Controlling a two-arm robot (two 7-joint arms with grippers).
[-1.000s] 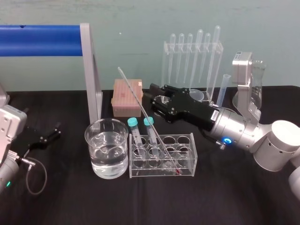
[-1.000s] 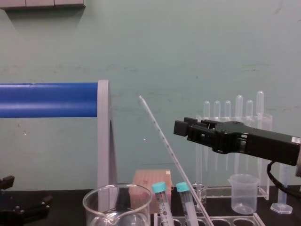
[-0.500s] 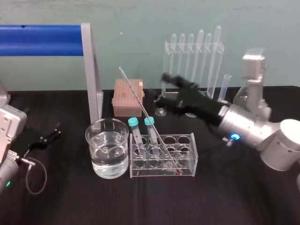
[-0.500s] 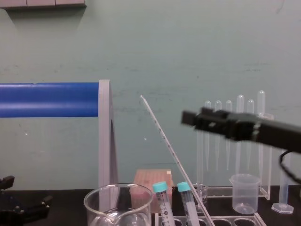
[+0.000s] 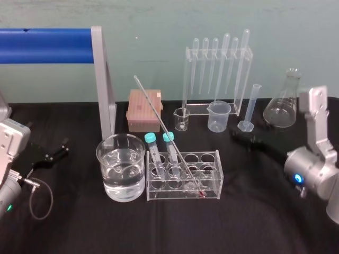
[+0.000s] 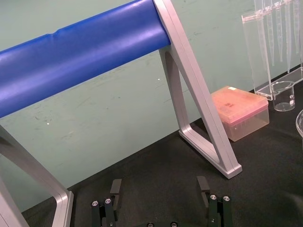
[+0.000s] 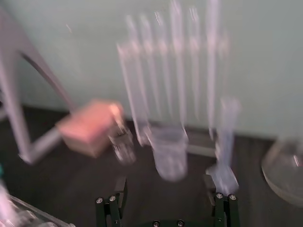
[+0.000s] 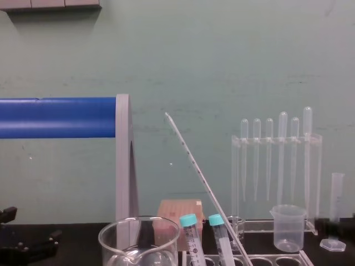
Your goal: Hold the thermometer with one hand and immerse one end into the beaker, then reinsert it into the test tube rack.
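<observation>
The right gripper hangs low over the table, fingers spread and holding nothing. Well to its left, the thermometer leans in the rack, with the beaker just beyond. The left gripper, also spread, sits parked farther left.

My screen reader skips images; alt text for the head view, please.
The thermometer leans in the test tube rack beside the water-filled beaker; the right tool is open right of the rack, the left tool open at far left.
</observation>
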